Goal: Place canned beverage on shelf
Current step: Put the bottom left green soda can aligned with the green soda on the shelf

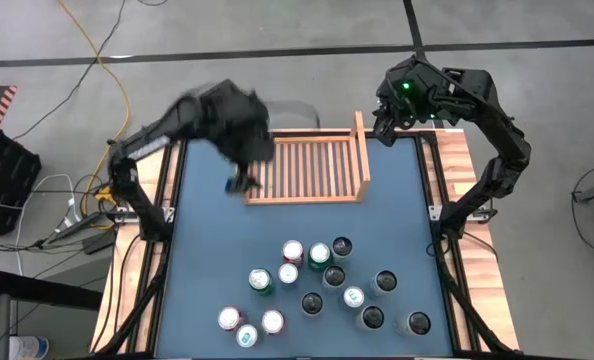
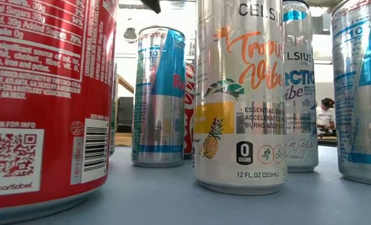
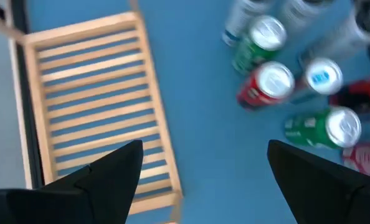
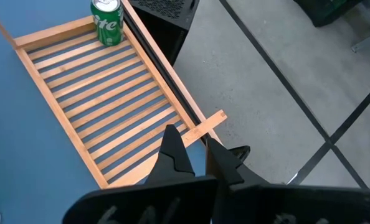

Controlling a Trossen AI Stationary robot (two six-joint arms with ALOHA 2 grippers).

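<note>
The shelf (image 1: 312,168), a light-wood slatted tray, lies on the blue table top at the far middle. A green can (image 4: 107,22) stands upright on its slats in the far corner of its left end. My left arm hides this can in the high view. My left gripper (image 3: 203,180) hangs open above the shelf's near left corner (image 1: 242,185), with nothing between its fingers. Several other cans (image 1: 317,285) stand upright in a loose group on the near half of the table. My right gripper (image 4: 194,146) waits shut, raised beyond the shelf's right end (image 1: 382,128).
The blue table top (image 1: 207,250) is bare between the shelf and the group of cans. A wooden border (image 1: 457,180) frames the table. In the low view, tall cans (image 2: 242,94) stand close in front, and a person (image 2: 326,115) shows far behind.
</note>
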